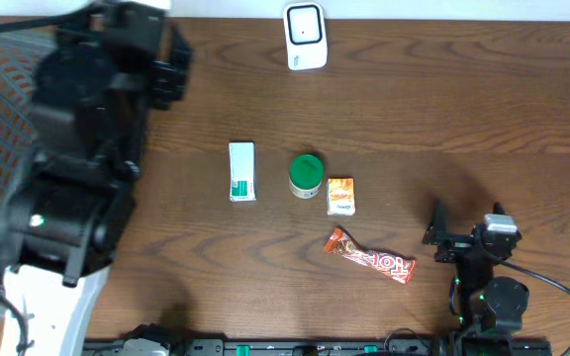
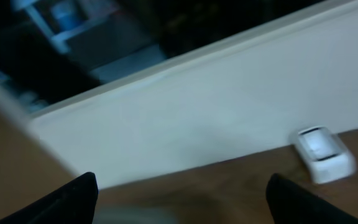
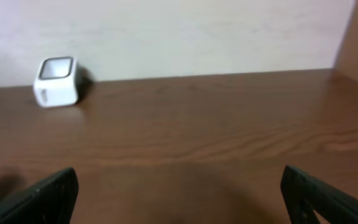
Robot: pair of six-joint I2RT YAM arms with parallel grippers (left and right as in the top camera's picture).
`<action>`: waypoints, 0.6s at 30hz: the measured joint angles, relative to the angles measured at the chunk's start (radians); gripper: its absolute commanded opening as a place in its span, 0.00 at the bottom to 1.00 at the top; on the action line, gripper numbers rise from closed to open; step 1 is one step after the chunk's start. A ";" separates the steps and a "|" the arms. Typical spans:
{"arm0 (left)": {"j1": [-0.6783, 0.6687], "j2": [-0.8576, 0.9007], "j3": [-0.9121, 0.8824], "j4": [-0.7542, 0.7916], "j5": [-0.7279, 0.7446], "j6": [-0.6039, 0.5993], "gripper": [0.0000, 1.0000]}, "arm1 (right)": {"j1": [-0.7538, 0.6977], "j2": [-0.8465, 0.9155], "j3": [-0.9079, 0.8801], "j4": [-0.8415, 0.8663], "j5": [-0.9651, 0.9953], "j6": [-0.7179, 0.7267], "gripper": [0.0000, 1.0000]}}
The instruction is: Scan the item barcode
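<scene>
Two blurred tips of the left pincer (image 2: 182, 183) show, spread, empty.

Dim, blurry left wrist view

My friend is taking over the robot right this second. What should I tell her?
Grippers: the left gripper is open and empty, over at the table's left side. The right gripper is open and empty, at the front right.
Things: the scanner stands at the far edge. The white-and-green box, green-lidded jar and orange packet lie in a row mid-table, with the candy bar nearer the front.
Done: nothing shows that any item has been scanned.
Left: pick up an item and show its barcode to the scanner.
</scene>
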 measured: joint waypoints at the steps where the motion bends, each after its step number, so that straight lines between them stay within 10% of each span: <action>1: 0.029 -0.011 0.000 -0.015 0.001 0.008 0.87 | 0.000 0.013 0.000 0.002 -0.014 -0.004 0.99; 9: 0.212 -0.267 -0.103 -0.068 0.195 0.024 0.87 | 0.000 0.161 0.002 0.200 -0.172 -0.014 0.99; 18: 0.392 -0.630 -0.511 0.231 0.367 -0.035 0.87 | 0.000 0.306 0.185 0.207 -0.291 0.053 0.99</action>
